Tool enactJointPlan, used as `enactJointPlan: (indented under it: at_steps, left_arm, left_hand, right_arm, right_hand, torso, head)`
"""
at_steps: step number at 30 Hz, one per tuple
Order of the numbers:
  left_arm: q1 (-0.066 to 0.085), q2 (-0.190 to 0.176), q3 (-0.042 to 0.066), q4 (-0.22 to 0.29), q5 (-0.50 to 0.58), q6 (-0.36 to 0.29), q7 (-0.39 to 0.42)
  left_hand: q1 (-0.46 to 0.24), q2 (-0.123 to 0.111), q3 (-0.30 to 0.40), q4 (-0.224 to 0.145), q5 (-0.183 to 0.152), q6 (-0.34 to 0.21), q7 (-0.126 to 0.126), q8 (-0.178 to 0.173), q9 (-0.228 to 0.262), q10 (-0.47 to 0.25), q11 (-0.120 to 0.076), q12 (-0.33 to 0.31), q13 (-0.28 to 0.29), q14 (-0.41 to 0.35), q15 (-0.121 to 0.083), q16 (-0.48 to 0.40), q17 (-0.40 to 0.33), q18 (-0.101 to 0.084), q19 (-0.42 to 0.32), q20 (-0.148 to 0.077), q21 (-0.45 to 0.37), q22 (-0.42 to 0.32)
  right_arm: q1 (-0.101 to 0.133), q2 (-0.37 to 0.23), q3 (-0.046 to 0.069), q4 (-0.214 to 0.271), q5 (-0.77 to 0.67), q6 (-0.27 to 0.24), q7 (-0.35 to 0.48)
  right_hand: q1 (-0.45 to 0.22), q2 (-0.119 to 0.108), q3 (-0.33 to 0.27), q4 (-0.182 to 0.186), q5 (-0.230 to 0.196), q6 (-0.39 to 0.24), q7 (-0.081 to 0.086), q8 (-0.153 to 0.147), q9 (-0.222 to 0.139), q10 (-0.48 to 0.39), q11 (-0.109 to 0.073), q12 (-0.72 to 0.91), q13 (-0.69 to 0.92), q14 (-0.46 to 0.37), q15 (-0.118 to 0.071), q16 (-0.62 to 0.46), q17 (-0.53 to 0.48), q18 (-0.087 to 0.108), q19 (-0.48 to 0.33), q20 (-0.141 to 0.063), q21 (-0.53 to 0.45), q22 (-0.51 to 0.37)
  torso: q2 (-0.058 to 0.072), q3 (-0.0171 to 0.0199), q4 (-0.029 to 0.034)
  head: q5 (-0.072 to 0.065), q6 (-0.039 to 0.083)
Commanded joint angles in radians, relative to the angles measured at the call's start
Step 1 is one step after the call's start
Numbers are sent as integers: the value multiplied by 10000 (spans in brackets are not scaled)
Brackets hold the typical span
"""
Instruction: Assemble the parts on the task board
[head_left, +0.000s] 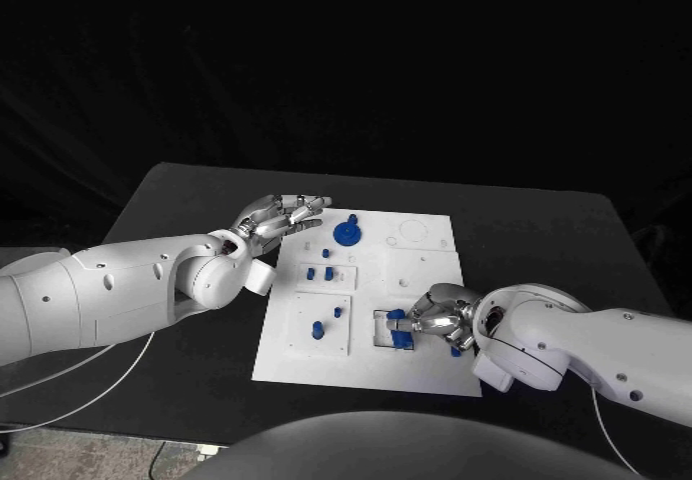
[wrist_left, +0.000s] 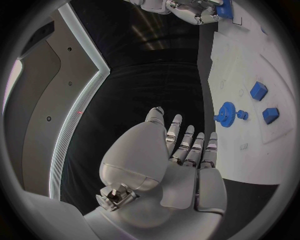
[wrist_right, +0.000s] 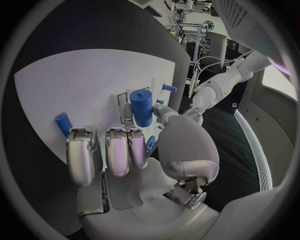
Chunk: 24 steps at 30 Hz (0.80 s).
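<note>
A blue cylinder (wrist_right: 141, 107) is pinched in the right hand (head_left: 434, 318) over the near right part of the white board (head_left: 433, 262). The left hand (head_left: 274, 217) is held flat and empty at the board's far left edge, near a blue gear (head_left: 348, 233); the board is not touched.

White board (head_left: 418, 290) lies flat on my tabletop (head_left: 173, 200). A blue gear (head_left: 348, 233) sits flat near its far edge, two small blue blocks (head_left: 320, 272) stand mid-board, and a blue peg (head_left: 319, 330) stands upright nearer me. A blue cylinder (wrist_right: 142, 107) lies sideways between my right fingers (wrist_right: 119, 150).
</note>
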<state>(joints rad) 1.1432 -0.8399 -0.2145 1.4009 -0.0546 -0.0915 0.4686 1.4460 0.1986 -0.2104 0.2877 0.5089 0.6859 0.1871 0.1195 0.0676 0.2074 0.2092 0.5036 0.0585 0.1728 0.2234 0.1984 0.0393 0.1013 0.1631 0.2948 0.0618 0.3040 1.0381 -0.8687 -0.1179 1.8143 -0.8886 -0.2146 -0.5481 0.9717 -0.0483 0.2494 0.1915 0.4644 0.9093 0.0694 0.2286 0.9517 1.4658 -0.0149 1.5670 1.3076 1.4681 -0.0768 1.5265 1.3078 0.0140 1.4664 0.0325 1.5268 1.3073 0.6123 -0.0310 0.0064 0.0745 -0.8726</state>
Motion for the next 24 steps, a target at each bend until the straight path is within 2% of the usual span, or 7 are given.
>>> enactJointPlan:
  at_steps: [1, 11, 15, 20, 21, 22, 24]
  left_arm:
    - [2, 32, 7, 7, -1, 202, 32]
    - [2, 41, 7, 7, -1, 213, 8]
    - [2, 42, 7, 9, -1, 220, -5]
    - [2, 42, 7, 11, -1, 225, -22]
    - [2, 43, 7, 10, -1, 228, -25]
    - [2, 46, 7, 9, -1, 233, -30]
    - [2, 48, 7, 9, -1, 237, -34]
  left_hand:
    - [89, -18, 64, 14, 57, 27, 213, 39, 8, 58, -7, 64, 9, 82, -3, 70, 17, 119, 89, -15, 61, 9]
    - [94, -20, 66, 14, 60, 26, 215, 41, 7, 64, -5, 72, 10, 86, 1, 75, 17, 124, 89, -15, 60, 2]
    - [94, -20, 66, 14, 60, 26, 215, 41, 7, 64, -5, 72, 10, 86, 1, 75, 17, 124, 89, -15, 60, 2]
    - [96, -22, 66, 13, 61, 27, 216, 42, 8, 64, -4, 71, 9, 87, 3, 76, 17, 126, 89, -15, 60, 1]
    - [99, -23, 67, 13, 62, 30, 218, 44, 8, 65, -2, 69, 9, 89, 5, 79, 17, 129, 90, -15, 60, -1]
    - [99, -23, 67, 13, 62, 30, 218, 44, 8, 65, -2, 69, 9, 89, 5, 79, 17, 129, 90, -15, 60, -1]
    - [101, -24, 67, 12, 63, 27, 218, 44, 7, 66, -2, 69, 9, 91, 6, 80, 18, 129, 89, -15, 60, -4]
  right_arm:
    - [-20, 68, -10, -31, -305, 103, 5]
    - [-26, 200, -10, -131, -269, 186, -74]
    - [-30, 231, -10, -145, -265, 308, -145]
    - [-32, 256, -10, -149, -264, 440, -218]
    - [-33, 259, -10, -150, -264, 464, -226]
    - [-34, 263, -10, -149, -266, 486, -236]
    - [-35, 265, -10, -147, -271, 511, -246]
  right_hand:
    - [-154, 55, -43, 111, -149, -62, 6, -56, -61, 1050, 94, 38, 2632, 830, 66, -32, 1667, 4, 788, 62, -56, 2441]
    - [-353, 205, -143, 376, -418, -69, 10, -30, -184, 1050, 101, 38, 2632, 813, 74, -75, 1588, 20, 762, 78, -113, 2420]
    - [-572, 184, -348, 600, -1197, -83, 7, -1, -263, 1050, 99, 38, 2632, 810, 74, -86, 1571, 23, 758, 79, -127, 2417]
    - [-728, 185, -474, 767, -1280, -81, 4, 27, -319, 1050, 97, 38, 2632, 810, 72, -89, 1567, 24, 758, 78, -133, 2415]
    - [-1094, 292, -806, 667, -3592, -46, -27, 30, -318, 1050, 31, 38, 2632, 808, 33, -88, 1571, 23, 754, 30, -135, 2415]
    - [-1372, -116, -1265, 705, -4197, -46, -57, 19, -320, 1050, 34, 38, 2632, 807, 0, -88, 1573, 24, 751, -1, -139, 2414]
    - [-1432, -197, -1468, 784, -4190, -43, -63, 10, -320, 1050, 22, 38, 2632, 807, -10, -87, 1576, 23, 752, -21, -136, 2415]
  torso:
    - [-4, -3, -6]
    - [1, -2, -3]
    - [-6, -3, 5]
    - [0, -5, -6]
    - [-1, -5, -11]
    - [-3, -5, -9]
    - [-3, -5, -5]
  head:
    - [-14, 0]
    - [-3, 0]
    - [-4, 0]
    - [17, 0]
    - [19, 0]
    - [15, 0]
    - [6, 0]
